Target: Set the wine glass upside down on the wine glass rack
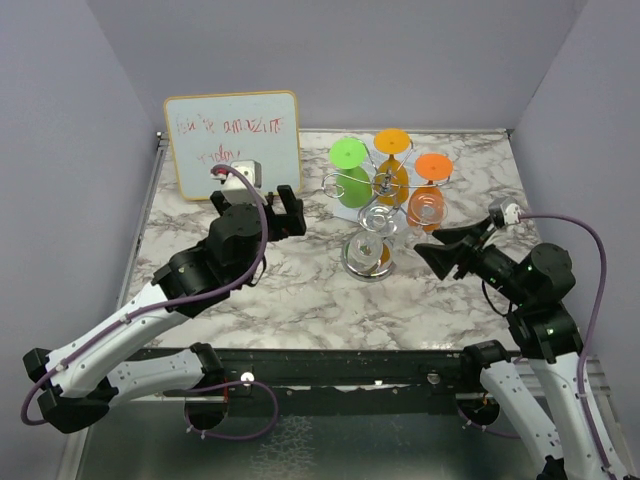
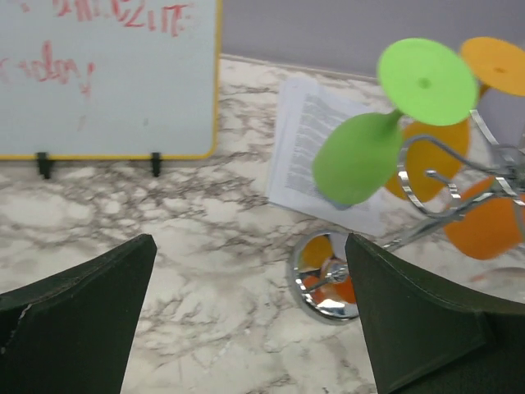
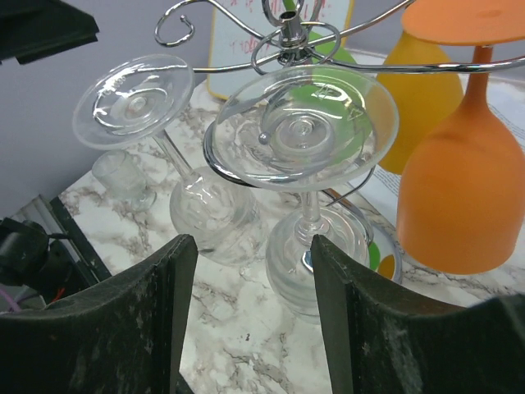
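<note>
Hanging upside down from the wine glass rack [image 1: 366, 258], the clear wine glass [image 3: 291, 263] is sitting with its round foot caught in one of the rack's curled wire arms and its bowl pointing down over the mirrored disc base. A second clear wine glass [image 3: 205, 217] is hanging just beside it on the same rack. A green wine glass [image 2: 361, 156], a yellow-orange one [image 1: 392, 165] and an orange one [image 3: 463, 189] are hanging inverted on the rack's far arms.

Your right gripper [image 3: 253, 246] is hovering near the rack on its right side, facing the clear wine glass. Its fingers are standing apart and are gripping nothing, with the bowl showing between them.

Your left gripper [image 2: 250, 240] is hovering over the marble table [image 1: 300, 290] to the left of the rack, its fingers spread wide and holding nothing.

A printed sheet of paper [image 2: 303, 139] is lying on the table behind the rack, and a small whiteboard [image 1: 235, 140] is standing well to the rack's far left.
</note>
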### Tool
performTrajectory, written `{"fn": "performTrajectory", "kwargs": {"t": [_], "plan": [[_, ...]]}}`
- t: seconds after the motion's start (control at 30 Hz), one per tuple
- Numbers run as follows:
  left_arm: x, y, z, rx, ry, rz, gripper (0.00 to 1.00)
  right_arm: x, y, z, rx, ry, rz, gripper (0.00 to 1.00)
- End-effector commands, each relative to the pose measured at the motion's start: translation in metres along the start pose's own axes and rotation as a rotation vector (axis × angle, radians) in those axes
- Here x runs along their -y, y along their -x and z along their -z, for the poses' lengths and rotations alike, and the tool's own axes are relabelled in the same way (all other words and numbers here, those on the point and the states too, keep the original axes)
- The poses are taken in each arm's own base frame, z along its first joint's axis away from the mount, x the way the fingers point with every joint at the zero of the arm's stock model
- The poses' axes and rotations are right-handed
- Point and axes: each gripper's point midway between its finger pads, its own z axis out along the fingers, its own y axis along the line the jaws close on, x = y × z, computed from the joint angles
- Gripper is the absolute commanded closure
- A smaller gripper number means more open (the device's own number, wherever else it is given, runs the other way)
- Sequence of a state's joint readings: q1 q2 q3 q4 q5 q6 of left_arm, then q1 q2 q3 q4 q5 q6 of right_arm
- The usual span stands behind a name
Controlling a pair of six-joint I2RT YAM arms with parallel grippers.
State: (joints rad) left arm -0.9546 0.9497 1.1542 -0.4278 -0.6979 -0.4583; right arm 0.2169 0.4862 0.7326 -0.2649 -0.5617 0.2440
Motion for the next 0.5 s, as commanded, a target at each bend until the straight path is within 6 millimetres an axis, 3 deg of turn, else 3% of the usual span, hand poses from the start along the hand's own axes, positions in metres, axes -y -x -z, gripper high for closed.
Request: {"fn": "performTrajectory", "kwargs": {"t": [0.0, 0.13, 0.27, 0.33, 0.47], "plan": [[-0.066, -0.018, 0.010, -0.036, 0.297, -0.075, 0.01, 0.009, 0.002, 0.018, -0.029, -0.134, -0.064, 0.38], [-0.088, -0.043, 0.009, -0.113, 0.378, -0.091, 0.01, 0.008, 0.008, 0.029, -0.029, -0.180, -0.079, 0.38], [-0.143, -0.087, -0.006, -0.313, 0.535, -0.079, 0.01, 0.011, 0.019, 0.039, 0.016, -0.234, -0.061, 0.38], [-0.168, -0.109, -0.013, -0.406, 0.582, -0.051, 0.05, 0.023, 0.025, 0.042, 0.051, -0.303, -0.052, 0.38], [-0.195, -0.132, -0.021, -0.502, 0.616, 0.016, 0.21, 0.039, 0.040, 0.050, 0.104, -0.418, -0.057, 0.38]]}}
